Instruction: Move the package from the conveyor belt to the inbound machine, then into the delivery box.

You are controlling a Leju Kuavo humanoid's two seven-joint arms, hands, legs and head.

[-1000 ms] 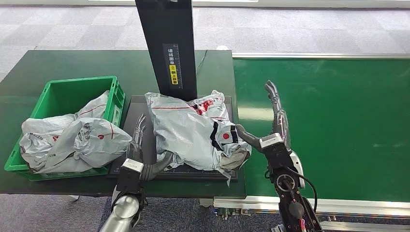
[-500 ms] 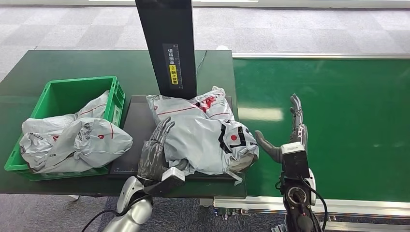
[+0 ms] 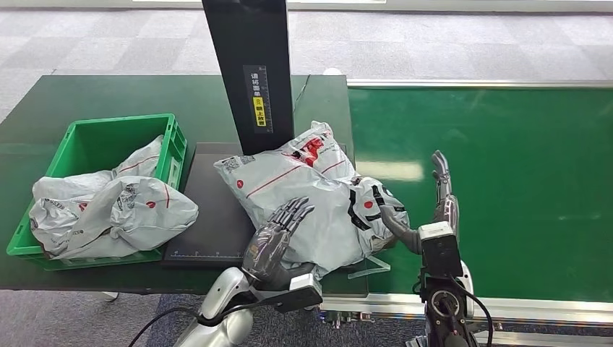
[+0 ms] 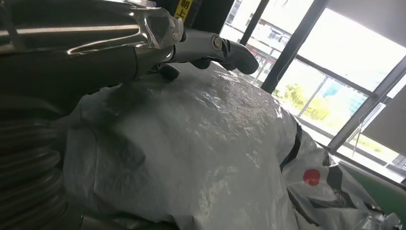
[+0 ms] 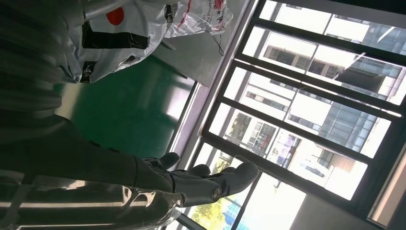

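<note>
At frame centre, the grey package still rests on the scanner platform, the left hand spread on it, the right hand open-fingered alongside, ready for the green box.

grey carpet tiles cover the floor behind a dark green table; daylight fills tall dark-framed windows.

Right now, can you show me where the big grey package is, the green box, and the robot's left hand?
big grey package (image 3: 289, 189), head view, its crinkled top face.
green box (image 3: 72, 142), head view, its left wall.
left hand (image 3: 271, 242), head view, the back of the hand on the package.
</note>
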